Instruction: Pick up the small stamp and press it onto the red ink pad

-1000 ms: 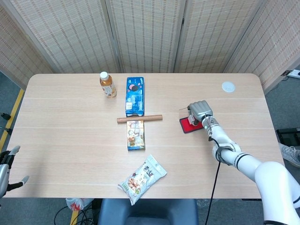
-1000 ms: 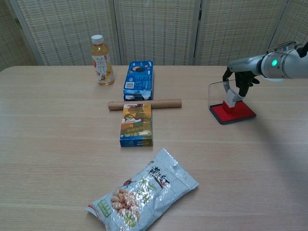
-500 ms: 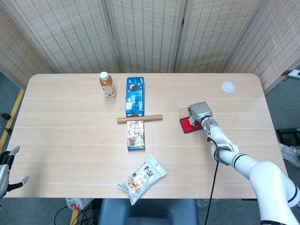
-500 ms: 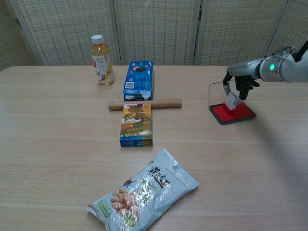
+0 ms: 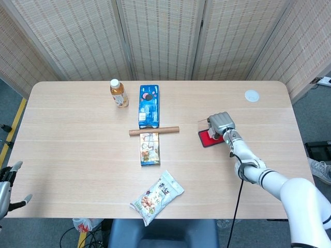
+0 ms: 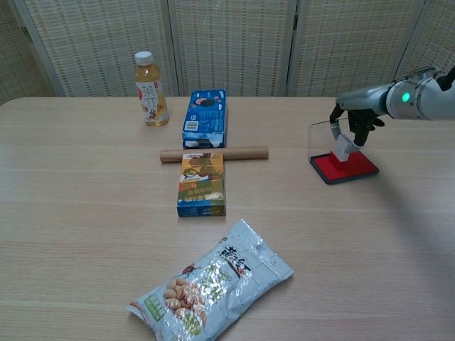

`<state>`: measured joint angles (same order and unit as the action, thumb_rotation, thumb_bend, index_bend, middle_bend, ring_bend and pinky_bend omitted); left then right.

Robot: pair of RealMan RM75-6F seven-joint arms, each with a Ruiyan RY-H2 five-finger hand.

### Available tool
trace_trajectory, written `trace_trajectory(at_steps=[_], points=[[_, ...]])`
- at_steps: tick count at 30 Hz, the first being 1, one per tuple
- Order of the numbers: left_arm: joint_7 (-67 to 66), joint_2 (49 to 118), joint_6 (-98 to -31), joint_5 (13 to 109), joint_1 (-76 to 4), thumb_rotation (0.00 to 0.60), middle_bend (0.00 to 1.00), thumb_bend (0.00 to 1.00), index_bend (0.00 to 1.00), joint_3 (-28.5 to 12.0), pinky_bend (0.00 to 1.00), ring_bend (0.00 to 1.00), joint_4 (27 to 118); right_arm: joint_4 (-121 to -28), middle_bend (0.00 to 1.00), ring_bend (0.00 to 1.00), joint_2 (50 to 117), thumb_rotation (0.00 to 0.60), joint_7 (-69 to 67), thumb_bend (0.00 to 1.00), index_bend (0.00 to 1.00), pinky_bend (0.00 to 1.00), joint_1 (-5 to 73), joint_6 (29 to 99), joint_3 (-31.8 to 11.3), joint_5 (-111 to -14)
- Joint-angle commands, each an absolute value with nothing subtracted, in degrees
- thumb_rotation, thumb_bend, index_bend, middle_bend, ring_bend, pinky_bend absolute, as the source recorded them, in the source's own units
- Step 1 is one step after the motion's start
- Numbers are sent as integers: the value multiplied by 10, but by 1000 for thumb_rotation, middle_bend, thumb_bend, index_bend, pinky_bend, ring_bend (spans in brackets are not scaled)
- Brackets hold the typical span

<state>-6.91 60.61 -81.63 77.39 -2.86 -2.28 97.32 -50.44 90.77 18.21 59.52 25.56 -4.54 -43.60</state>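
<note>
The red ink pad (image 6: 347,166) (image 5: 207,138) lies on the table at the right, its clear lid (image 6: 320,137) standing open behind it. My right hand (image 6: 352,121) (image 5: 220,124) hovers right over the pad and grips the small pale stamp (image 6: 343,148), whose lower end meets the red surface. From the head view the hand hides the stamp. My left hand (image 5: 6,190) hangs open off the table's left front corner, holding nothing.
A wooden rod (image 6: 214,153) lies across the middle between a blue cookie box (image 6: 205,118) and a small snack box (image 6: 202,183). A tea bottle (image 6: 151,89) stands at the back left. A nut bag (image 6: 212,283) lies near the front. A white disc (image 5: 251,95) sits far right.
The right hand has barely moved, staying at the pad with the stamp. Nothing else has shifted.
</note>
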Motion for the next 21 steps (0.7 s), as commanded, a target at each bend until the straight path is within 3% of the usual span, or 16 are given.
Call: trace_trajectory(at_steps=[1, 12, 21], points=[[-71, 607, -815, 771, -29, 600, 202, 229, 86, -24, 311, 141, 973, -572, 984, 782, 864, 600, 179, 318, 906, 754, 582, 291, -49, -452], [-57, 602, -829, 767, -25, 600, 202, 229, 87, -33, 311, 141, 976, -785, 961, 779, 753, 600, 230, 325, 906, 754, 540, 381, -6, -482], [-61, 603, -821, 759, -28, 600, 201, 229, 87, -34, 311, 141, 970, -810, 909, 755, 761, 600, 268, 325, 906, 754, 521, 406, 28, -510]])
